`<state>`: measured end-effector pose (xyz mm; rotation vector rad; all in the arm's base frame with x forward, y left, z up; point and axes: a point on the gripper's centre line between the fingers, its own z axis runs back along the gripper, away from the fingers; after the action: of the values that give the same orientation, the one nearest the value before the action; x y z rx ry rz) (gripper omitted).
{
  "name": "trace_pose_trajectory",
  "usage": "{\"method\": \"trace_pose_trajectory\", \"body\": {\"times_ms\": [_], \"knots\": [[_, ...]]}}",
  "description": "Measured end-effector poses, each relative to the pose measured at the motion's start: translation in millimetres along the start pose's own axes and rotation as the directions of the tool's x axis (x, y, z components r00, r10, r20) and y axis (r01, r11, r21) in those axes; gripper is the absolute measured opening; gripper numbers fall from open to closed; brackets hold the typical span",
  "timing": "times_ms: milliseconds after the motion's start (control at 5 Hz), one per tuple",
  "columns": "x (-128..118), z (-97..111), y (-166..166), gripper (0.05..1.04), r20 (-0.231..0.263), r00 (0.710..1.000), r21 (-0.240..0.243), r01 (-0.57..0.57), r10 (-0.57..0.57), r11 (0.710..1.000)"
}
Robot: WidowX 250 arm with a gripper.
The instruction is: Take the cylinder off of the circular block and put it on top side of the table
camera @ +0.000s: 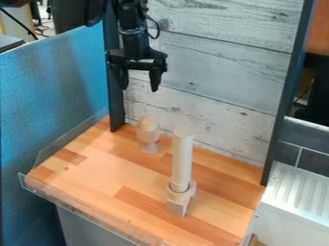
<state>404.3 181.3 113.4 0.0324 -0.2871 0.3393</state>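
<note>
Cylinder (183,161) stands upright; the pincer (139,87) hangs clear of it, pointing down, spread.

A pale goblet-shaped piece (147,134) near the whitewashed plank wall (225,72), beside a blue partition (55,105).

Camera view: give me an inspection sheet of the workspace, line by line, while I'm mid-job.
surface: wooden table, clear edging along its front
job's things: pale cylinder upright on the block, not yet taken off
clutter: goblet-shaped piece upright, behind and left of the cylinder
gripper: black gripper open, above the table's back left, holding nothing
cables: black cable looped beside the arm
surroundings: blue panel left, whitewashed boards behind, ribbed white surface right
</note>
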Motion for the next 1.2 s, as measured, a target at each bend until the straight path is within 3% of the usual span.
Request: {"method": "trace_pose_trajectory", "body": {"times_ms": [200, 400, 600, 800, 1000, 1200], "knots": [[-8, -16, -1, 0.999, -0.044, 0.999, -0.008, -0.001, 0.001, 1.0], [-28, -13, -10, 0.998, -0.064, 0.997, -0.06, 0.045, -0.049, 0.997], [-37, 15, -19, 0.998, -0.016, 0.995, -0.104, 0.099, -0.101, 0.99], [-46, 28, -19, 0.998, -0.009, 0.992, -0.14, 0.125, -0.128, 0.982], [-60, 35, -26, 0.998, -0.056, 0.976, -0.123, 0.202, -0.21, 0.972], [-70, 29, -41, 0.998, -0.107, 0.951, -0.066, 0.284, -0.29, 0.957]]}}
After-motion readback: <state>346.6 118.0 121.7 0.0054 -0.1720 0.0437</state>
